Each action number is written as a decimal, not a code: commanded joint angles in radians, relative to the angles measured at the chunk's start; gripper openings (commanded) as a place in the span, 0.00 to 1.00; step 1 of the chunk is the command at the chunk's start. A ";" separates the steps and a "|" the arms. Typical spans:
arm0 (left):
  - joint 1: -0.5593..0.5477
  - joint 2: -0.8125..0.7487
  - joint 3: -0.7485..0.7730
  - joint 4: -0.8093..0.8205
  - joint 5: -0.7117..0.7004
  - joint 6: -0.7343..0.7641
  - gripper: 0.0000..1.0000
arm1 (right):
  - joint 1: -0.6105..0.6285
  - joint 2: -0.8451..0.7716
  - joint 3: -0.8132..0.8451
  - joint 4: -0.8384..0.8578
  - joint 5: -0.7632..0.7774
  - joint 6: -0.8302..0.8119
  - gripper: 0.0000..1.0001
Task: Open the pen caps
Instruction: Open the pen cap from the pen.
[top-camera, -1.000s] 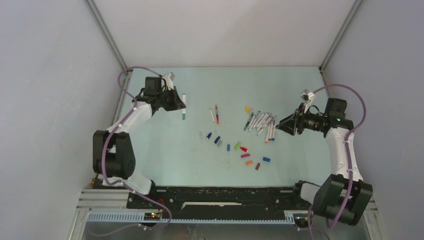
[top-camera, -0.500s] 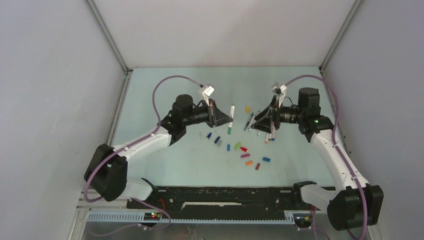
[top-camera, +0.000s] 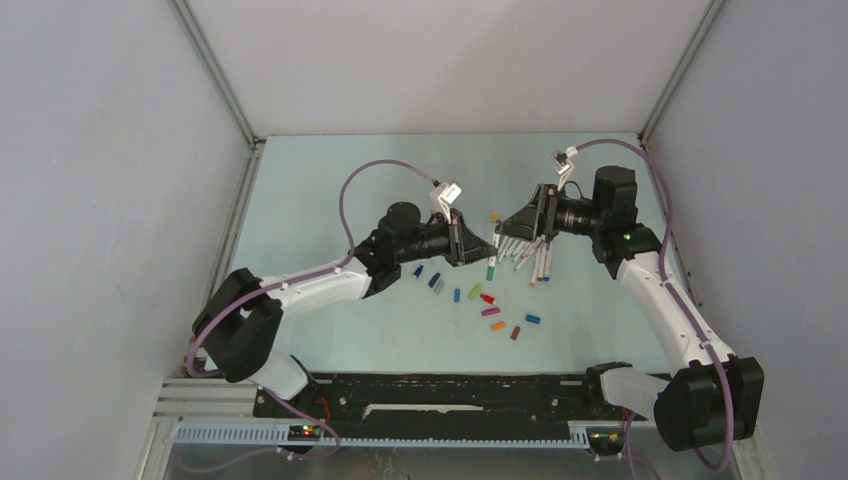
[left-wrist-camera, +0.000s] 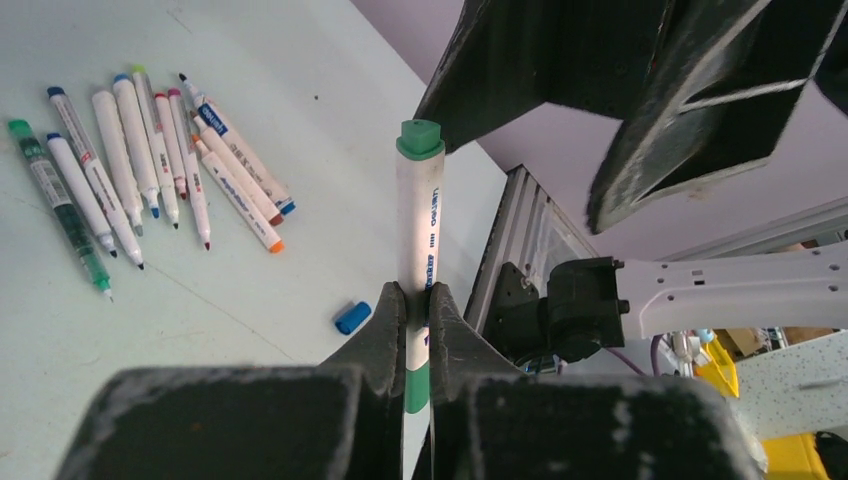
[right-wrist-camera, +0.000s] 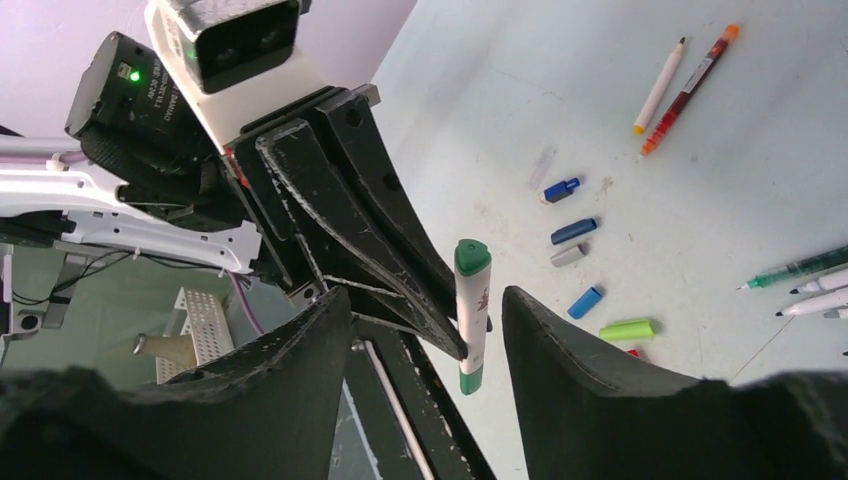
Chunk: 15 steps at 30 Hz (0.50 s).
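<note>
Clamping a green-ended pen (top-camera: 491, 262) between closed fingers, the left gripper (top-camera: 480, 250) meets the right gripper (top-camera: 505, 232) tip to tip in the top view, above the table (top-camera: 330, 200). The loose pen caps (top-camera: 487, 299) lie scattered on the table just nearward of both sets of fingertips. A heap of uncapped pens (top-camera: 530, 250) is partly hidden beneath the right gripper.

From the left wrist, the left gripper (left-wrist-camera: 415, 320) pinches the pen (left-wrist-camera: 418, 220) close to its near green end, and the barrel runs straight ahead of the fingertips. The right gripper (left-wrist-camera: 520, 170) spreads its black fingers just beyond the far green end. One blue cap (left-wrist-camera: 352, 317) lies on the table just left of the left fingertips, and the uncapped pens (left-wrist-camera: 130, 160) lie farther left.

From the right wrist, the right gripper (right-wrist-camera: 428, 310) stands open with the pen (right-wrist-camera: 472, 320) upright between its fingers, touching neither. The left gripper (right-wrist-camera: 462, 350) holds it low on the barrel. Which green end is the cap cannot be told. Blue, grey and lime pen caps (right-wrist-camera: 574, 231) lie beyond the right-hand finger, with two more pens (right-wrist-camera: 690, 85) farther off.
</note>
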 joint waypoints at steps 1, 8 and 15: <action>-0.023 -0.002 0.076 0.070 -0.031 -0.015 0.00 | 0.018 0.011 0.006 0.055 0.029 0.046 0.57; -0.054 0.007 0.081 0.095 -0.046 -0.028 0.00 | 0.032 0.027 0.006 0.041 0.069 0.020 0.47; -0.060 -0.008 0.087 0.090 -0.053 -0.035 0.10 | 0.046 0.020 0.006 0.037 0.045 -0.018 0.00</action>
